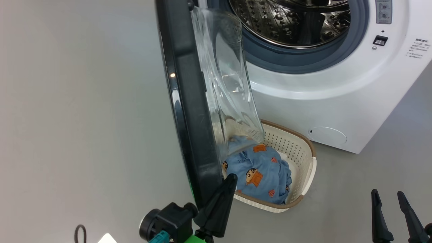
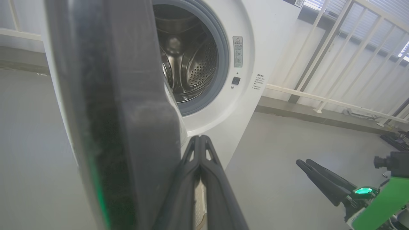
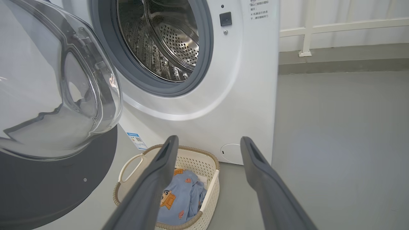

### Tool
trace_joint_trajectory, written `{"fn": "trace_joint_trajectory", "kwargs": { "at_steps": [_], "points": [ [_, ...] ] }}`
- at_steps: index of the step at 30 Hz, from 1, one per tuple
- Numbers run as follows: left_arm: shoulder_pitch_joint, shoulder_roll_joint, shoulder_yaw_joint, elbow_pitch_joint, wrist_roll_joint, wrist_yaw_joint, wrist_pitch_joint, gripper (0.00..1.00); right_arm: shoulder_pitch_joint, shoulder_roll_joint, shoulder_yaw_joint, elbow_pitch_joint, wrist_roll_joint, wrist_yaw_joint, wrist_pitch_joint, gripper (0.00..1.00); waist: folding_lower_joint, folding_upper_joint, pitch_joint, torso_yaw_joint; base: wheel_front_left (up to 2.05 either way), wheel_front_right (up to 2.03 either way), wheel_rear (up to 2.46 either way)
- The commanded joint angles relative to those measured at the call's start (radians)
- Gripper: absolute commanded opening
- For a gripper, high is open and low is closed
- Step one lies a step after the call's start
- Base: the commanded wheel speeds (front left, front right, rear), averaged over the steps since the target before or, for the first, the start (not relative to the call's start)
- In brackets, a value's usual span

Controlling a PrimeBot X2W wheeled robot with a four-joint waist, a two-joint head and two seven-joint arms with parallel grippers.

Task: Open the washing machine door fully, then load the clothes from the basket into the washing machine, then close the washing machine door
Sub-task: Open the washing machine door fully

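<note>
**A:** What's furthest to your left?

**B:** Bare grey floor (image 1: 67,118). Next comes the washing machine door (image 1: 189,111), swung out and turned edge-on to my head camera. Its glass bowl (image 1: 229,84) bulges out to the right.

**A:** And your left pincer?

**B:** My left pincer (image 1: 231,178) is pressed shut, the two fingers flat together with nothing between them. It points up beside the door's lower inner edge. From my left wrist the rim is a dark blur right by the fingers, so I can't tell whether they touch it or sit just beside it.

**A:** Where's the laundry?

**B:** The basket (image 1: 305,152) stands on the floor just in front of the washing machine (image 1: 320,98), its left part hidden behind the door and the bowl. The clothes (image 1: 266,172) lie inside it, light-blue fabric with orange-and-black cartoon figures on top and a bit of white at the right.

**A:** The machine's mouth?

**B:** Uncovered, with a grey gasket (image 1: 303,60) ringing the perforated steel drum (image 1: 287,23).

**A:** Your right side?

**B:** My right pincer (image 1: 387,194) is at the lower right, fingers spread wide and gripping nothing, well apart from the basket. From that wrist it points toward the basket and the machine's lower front.
</note>
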Motion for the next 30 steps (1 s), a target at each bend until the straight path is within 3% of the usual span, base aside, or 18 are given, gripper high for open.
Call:
{"fn": "trace_joint_trajectory", "kwargs": {
  "at_steps": [1,15,30],
  "points": [
    [-0.034,0.02,0.059,-0.028,0.011,0.02,-0.005,0.0,-0.033,-0.014,0.031,-0.02,-0.005,0.002,-0.012,1.0,0.0,0.0,0.001,0.006,0.0,0.0,0.0],
    [-0.038,0.05,0.071,-0.043,0.02,0.033,0.006,0.0,-0.036,-0.014,0.036,-0.011,-0.005,0.002,-0.012,1.0,0.0,0.0,-0.003,0.066,0.0,0.0,0.0],
    [-0.016,0.114,0.183,-0.032,0.013,0.098,-0.012,0.0,-0.042,-0.02,0.058,-0.001,-0.008,0.002,-0.012,1.0,0.0,0.0,0.001,0.109,0.0,0.0,0.0]
  ]
}}
